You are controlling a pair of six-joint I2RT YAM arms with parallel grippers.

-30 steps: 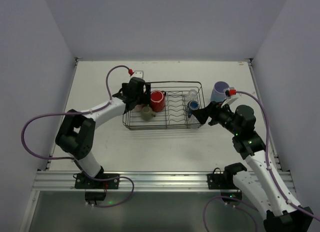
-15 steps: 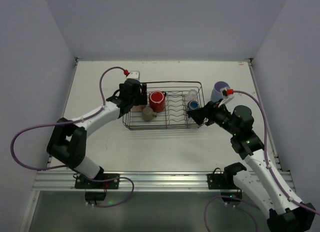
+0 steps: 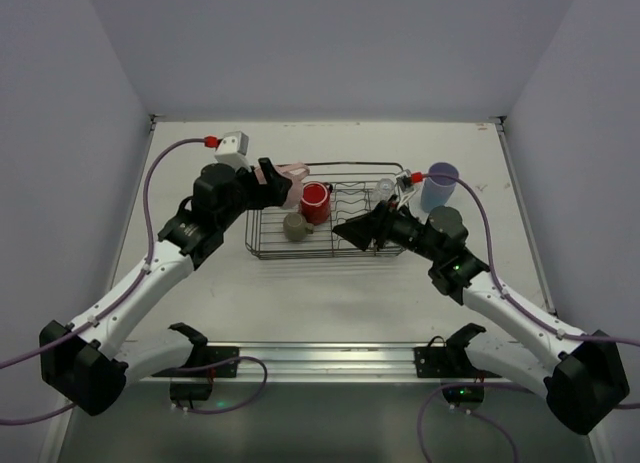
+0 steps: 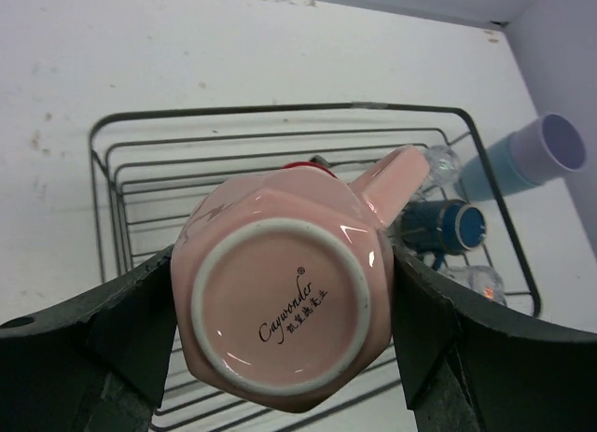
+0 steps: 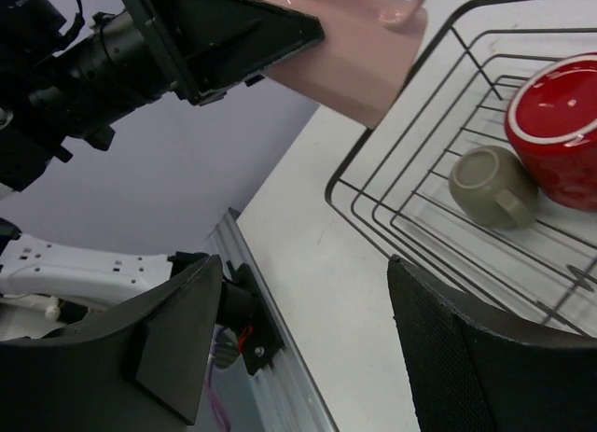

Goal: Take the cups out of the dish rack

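My left gripper [image 3: 277, 183] is shut on a pink cup [image 4: 280, 297], bottom towards the wrist camera, raised above the left end of the dish rack [image 3: 262, 251]. In the rack stand a red handled mug [image 3: 315, 201] and a small olive cup [image 3: 294, 226]. The left wrist view also shows a dark blue cup [image 4: 446, 228] and clear glasses [image 4: 440, 160] at the rack's right end. My right gripper [image 5: 306, 264] is open and holds nothing; it hovers over the rack's front [image 3: 350, 231]. The right wrist view shows the pink cup [image 5: 347, 61] overhead.
A lavender and light-blue tumbler [image 3: 438, 186] stands on the table just right of the rack. Upright plate dividers [image 3: 352, 211] fill the rack's middle. White walls close in the table on three sides; the metal rail [image 3: 320, 358] runs along the near edge.
My left gripper closed on the pink cup and lifted it up from the rack's left end. My right gripper swung left, from the rack's right end to over its front.
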